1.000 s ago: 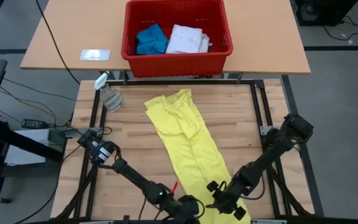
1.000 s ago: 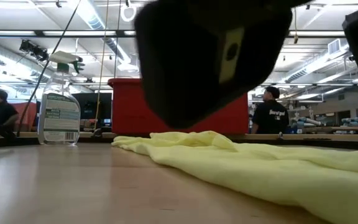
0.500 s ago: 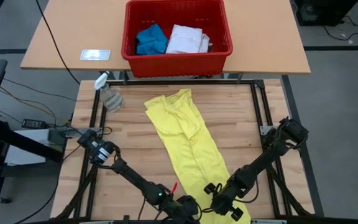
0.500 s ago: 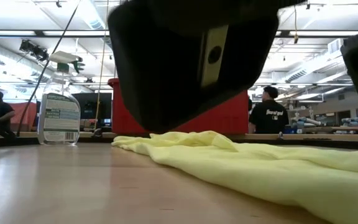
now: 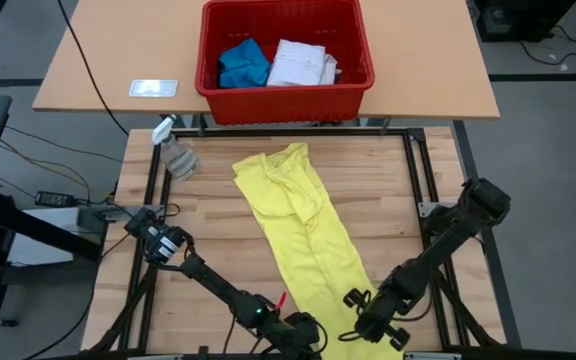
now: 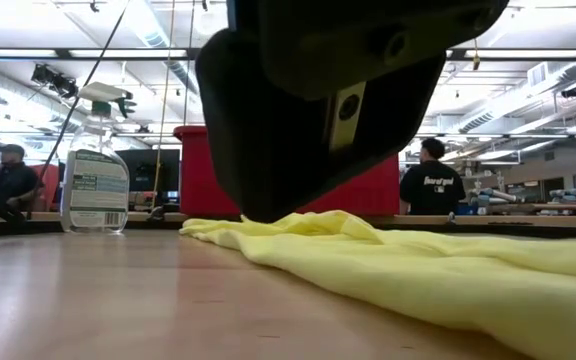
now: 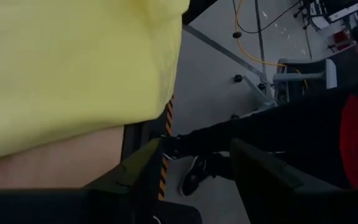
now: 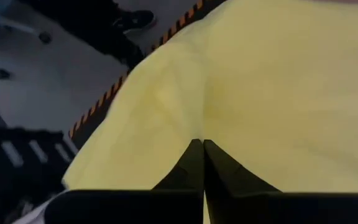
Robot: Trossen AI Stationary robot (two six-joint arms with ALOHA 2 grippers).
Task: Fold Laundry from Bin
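My right gripper [image 8: 202,163] was pinched tight on the near end of the yellow T-shirt [image 5: 303,225]. My left gripper [image 7: 194,168] sat beside it, fingers apart, holding nothing. Farther back, the red bin [image 5: 358,82] held a blue piece [image 5: 243,63] and a white shirt [image 5: 303,63] (side by side).

Colours recorded: the bin [image 5: 286,95] was red and held a blue piece [image 5: 243,63] and a white shirt [image 5: 303,62]. The T-shirt [image 5: 303,235] spread along the worktop [image 5: 208,215] was bright yellow; the worktop was pale wood, framed in black. The far table [image 5: 118,50] was tan. Both arms were black. A spray bottle [image 5: 175,150] near the worktop's far left corner was clear. Orange-and-black hazard stripes [image 8: 101,102] edged the worktop.
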